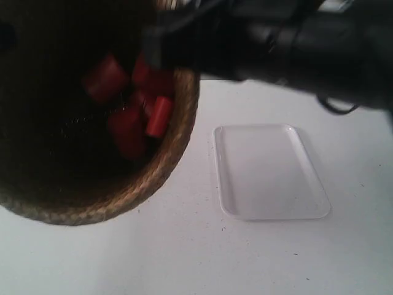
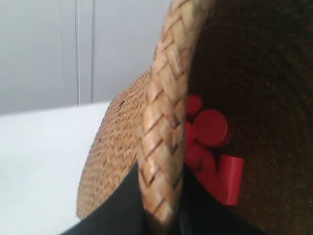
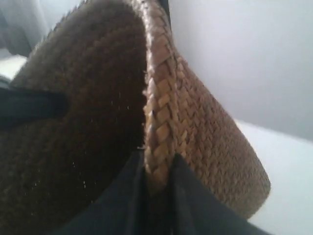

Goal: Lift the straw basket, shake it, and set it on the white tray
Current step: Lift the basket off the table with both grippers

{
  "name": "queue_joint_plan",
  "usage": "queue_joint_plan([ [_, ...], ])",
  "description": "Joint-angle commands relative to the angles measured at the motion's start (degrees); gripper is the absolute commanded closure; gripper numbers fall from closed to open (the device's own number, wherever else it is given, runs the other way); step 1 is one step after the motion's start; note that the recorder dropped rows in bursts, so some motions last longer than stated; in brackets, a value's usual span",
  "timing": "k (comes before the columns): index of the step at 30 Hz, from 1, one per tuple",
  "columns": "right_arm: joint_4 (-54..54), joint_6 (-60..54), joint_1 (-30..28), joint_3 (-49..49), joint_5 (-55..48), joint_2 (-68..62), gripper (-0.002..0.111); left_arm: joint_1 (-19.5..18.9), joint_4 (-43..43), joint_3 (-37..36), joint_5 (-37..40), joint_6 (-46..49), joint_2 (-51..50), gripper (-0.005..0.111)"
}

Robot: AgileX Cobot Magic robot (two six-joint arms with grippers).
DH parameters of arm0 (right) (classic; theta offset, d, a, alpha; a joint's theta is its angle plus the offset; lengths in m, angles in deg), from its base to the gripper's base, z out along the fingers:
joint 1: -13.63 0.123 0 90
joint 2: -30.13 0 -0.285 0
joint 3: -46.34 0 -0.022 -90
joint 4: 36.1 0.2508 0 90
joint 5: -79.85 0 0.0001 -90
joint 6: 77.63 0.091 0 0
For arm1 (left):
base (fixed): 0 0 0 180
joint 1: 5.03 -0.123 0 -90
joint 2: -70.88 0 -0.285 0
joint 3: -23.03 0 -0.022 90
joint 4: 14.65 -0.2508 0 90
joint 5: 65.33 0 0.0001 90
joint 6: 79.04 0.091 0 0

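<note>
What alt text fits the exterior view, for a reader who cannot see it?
A large straw basket fills the view's left, with red cylinders in its dark inside. To its right, apart from it, an empty white tray lies on the white table. A dark blurred arm crosses the top.

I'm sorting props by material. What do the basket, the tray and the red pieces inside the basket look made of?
The straw basket: woven plant fibre, probably straw, matte tan; the braided rim shows it. The white tray: likely plastic, smooth, slightly translucent, with a moulded rim. The red pieces: smooth, even-coloured cylinders, perhaps plastic or painted wood; too blurred to tell.
</note>
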Motion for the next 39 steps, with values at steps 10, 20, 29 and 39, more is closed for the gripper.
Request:
queue_joint_plan([
  [10,-1.2,1.3,0.3,-2.3,-0.4,-4.7,0.108,0.4,-13.0,0.6,7.8,-12.8,-1.0,0.107],
  [20,-2.2,0.6,0.2,4.6,-7.0,4.3,0.108,0.4,-19.3,7.1,12.7,-17.1,4.8,0.107],
  [29,-2.2,0.4,-0.2,8.6,-8.4,3.1,0.108,0.4,-18.6,7.3,9.3,-17.1,1.9,0.107],
  [39,-3.2,2.3,-0.2,0.5,-1.8,-5.2,0.108,0.4,-22.8,2.2,7.9,-22.5,-0.6,0.107],
])
